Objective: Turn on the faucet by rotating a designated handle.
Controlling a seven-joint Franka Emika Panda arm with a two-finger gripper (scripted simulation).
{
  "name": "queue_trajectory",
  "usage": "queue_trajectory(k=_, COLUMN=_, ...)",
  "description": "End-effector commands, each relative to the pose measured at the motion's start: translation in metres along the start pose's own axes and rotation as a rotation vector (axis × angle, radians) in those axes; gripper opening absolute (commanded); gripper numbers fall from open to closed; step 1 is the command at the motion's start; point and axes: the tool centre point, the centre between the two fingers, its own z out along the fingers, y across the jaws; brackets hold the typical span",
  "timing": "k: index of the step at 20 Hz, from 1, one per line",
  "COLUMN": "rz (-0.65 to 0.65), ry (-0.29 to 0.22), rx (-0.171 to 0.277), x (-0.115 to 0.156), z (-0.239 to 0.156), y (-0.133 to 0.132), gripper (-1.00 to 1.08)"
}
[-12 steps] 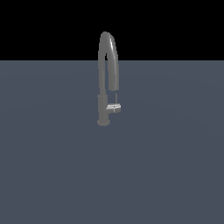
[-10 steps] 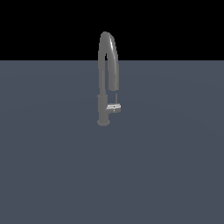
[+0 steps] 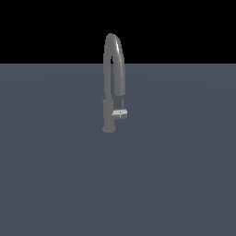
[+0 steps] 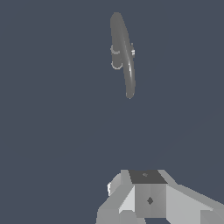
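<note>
The faucet (image 3: 113,73) is a tall dull-grey tap with a high arched spout, standing on the flat grey surface in the middle of the exterior view. Its handle (image 3: 120,114), a short light-silver lever, juts from the lower column toward the exterior view's right. The wrist view looks down on the faucet (image 4: 124,52) from above, and the spout covers most of the handle there. My gripper (image 4: 145,176) shows only in the wrist view, well short of the faucet and touching nothing. Its fingers sit together with no gap and nothing between them. The arm is absent from the exterior view.
A plain dark grey-blue surface (image 3: 55,175) spreads around the faucet on all sides, with a black background behind it. No other objects show.
</note>
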Motion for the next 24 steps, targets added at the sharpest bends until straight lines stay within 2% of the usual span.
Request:
queue_trajectory(k=1, rz=0.014, ry=-0.016, rx=0.012, x=0.007, z=0.001, y=-0.001, gripper=-1.00)
queue_trajectory(k=8, rz=0.075, ry=-0.086, rx=0.063, x=0.038, z=0.007, y=-0.002, gripper=-1.00)
queue_trajectory(k=24, rz=0.260, ry=-0.300, rx=0.222, x=0.129, z=0.039, y=0.001, gripper=-1.00)
